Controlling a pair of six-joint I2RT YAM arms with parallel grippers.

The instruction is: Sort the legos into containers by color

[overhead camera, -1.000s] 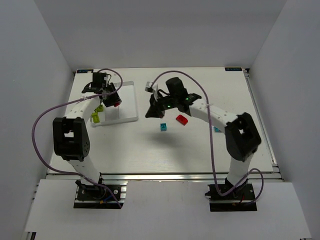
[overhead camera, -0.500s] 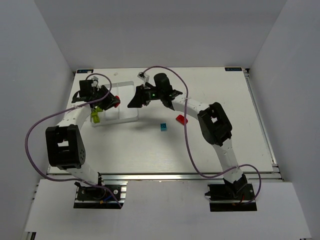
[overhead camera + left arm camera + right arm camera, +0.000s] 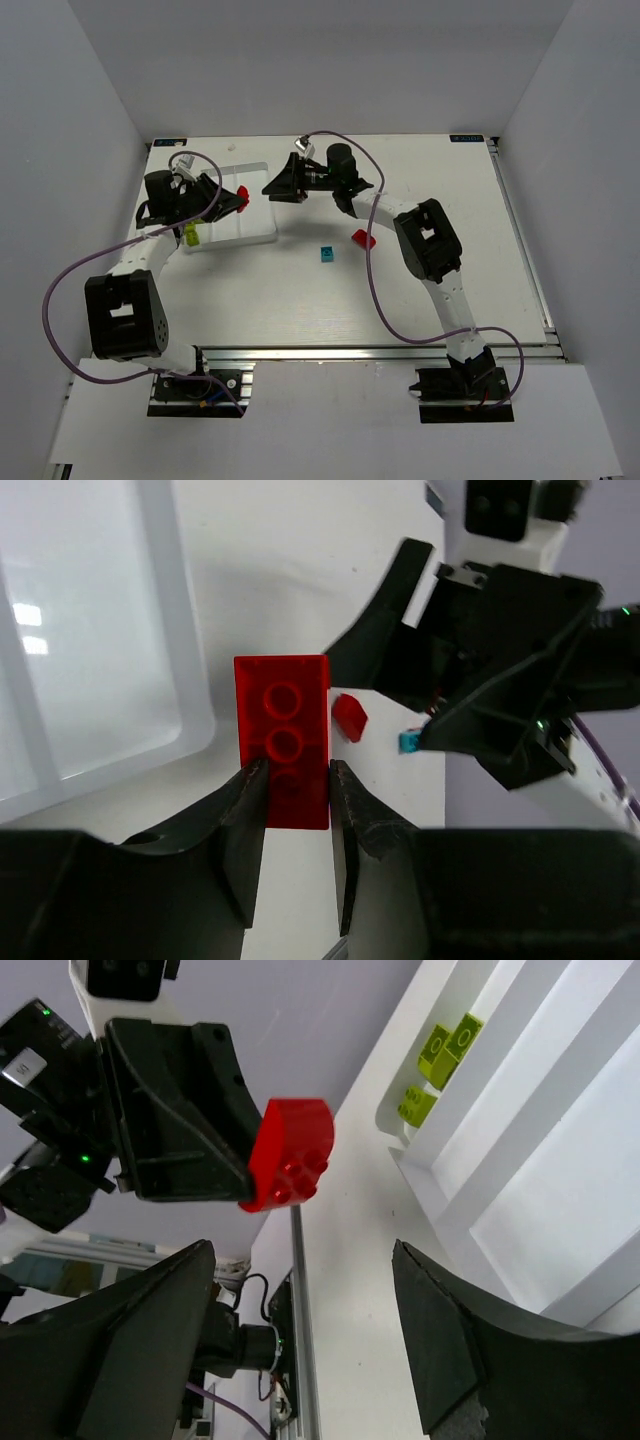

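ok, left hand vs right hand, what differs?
The left hand is clamped on the red brick; the right hand stands wide open, empty. The left hand reaches in from the tray's left, the right hand from its right. Shared: both black, tips facing each other.

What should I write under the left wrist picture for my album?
Left jaws pinching a red lego near the white tray, right jaws open opposite.

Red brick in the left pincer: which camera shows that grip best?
Left wrist: the red brick sits central, hollow underside visible, the left pincer clamping its lower end. Right wrist shows it side-on against the dark fingers. Top external shows only a small red speck at the pincer tip.
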